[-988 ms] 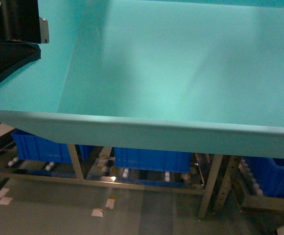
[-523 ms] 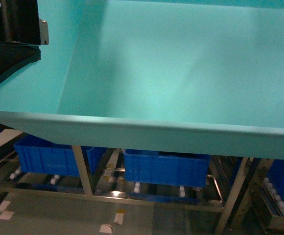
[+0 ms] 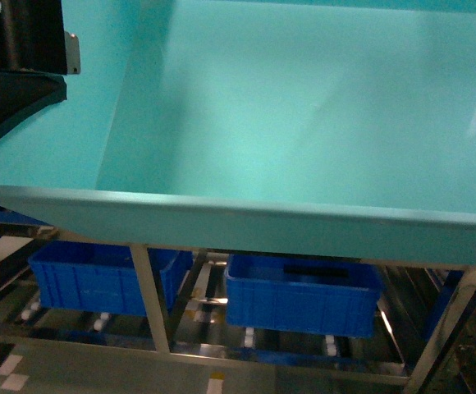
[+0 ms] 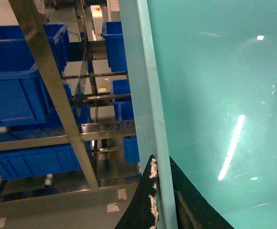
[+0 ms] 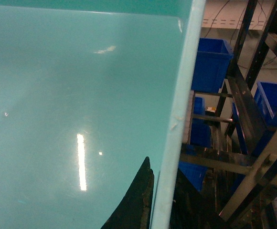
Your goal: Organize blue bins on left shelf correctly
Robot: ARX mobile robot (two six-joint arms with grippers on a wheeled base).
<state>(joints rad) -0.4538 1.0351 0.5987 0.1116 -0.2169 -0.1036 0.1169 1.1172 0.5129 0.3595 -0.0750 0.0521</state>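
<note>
A light turquoise blue bin (image 3: 304,123) fills most of the head view, carried between both grippers with its open inside facing the camera. My left gripper (image 4: 161,164) is shut on the bin's left rim (image 4: 150,95), one black finger outside the wall and one inside. It shows as a black shape (image 3: 20,94) at the head view's top left. My right gripper (image 5: 161,179) is shut on the bin's right rim (image 5: 181,95) in the same way. The left shelf (image 3: 149,304), a steel rack with roller tracks, stands below and beyond the bin's near rim.
Two royal-blue ribbed totes (image 3: 102,277) (image 3: 302,294) sit on the rack's low level. More royal-blue totes (image 4: 14,90) fill upper levels on the left side. On the right, dark uprights (image 5: 243,109) and another tote (image 5: 210,64) stand close. The floor (image 4: 57,210) carries tape marks.
In the head view the rack and its royal-blue totes have grown larger and slid to the right under the bin's rim. The turquoise bin stays held in the same place.
</note>
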